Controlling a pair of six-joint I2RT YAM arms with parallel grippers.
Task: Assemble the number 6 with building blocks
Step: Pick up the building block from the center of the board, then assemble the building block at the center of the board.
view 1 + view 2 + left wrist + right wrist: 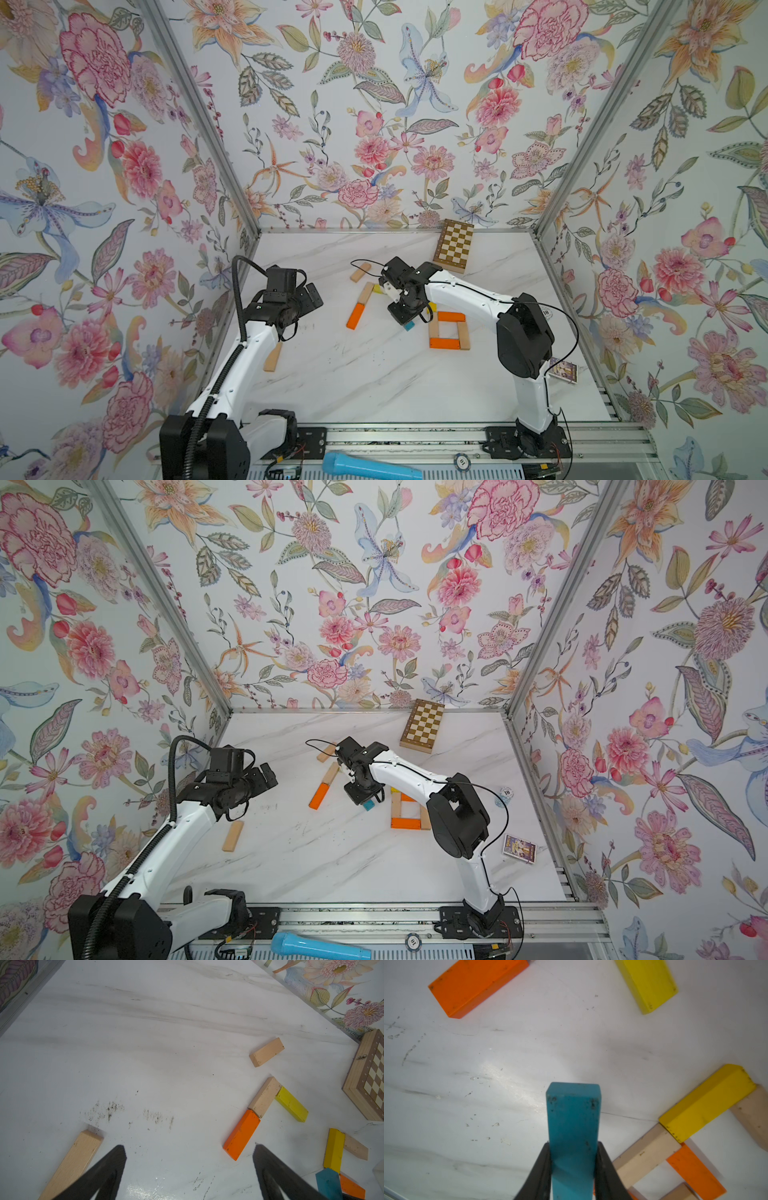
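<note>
Probably a robotics lab test booth: floral-printed wall panels (374, 104) in aluminium framing (198, 116) enclose a marble-look tabletop (374, 374), and robot arms (457, 291) stand bolted to a slotted rail (415, 434) along the frame's bottom.

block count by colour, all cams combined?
beige blocks: 6
orange blocks: 3
yellow blocks: 2
teal block: 1
total: 12
</note>
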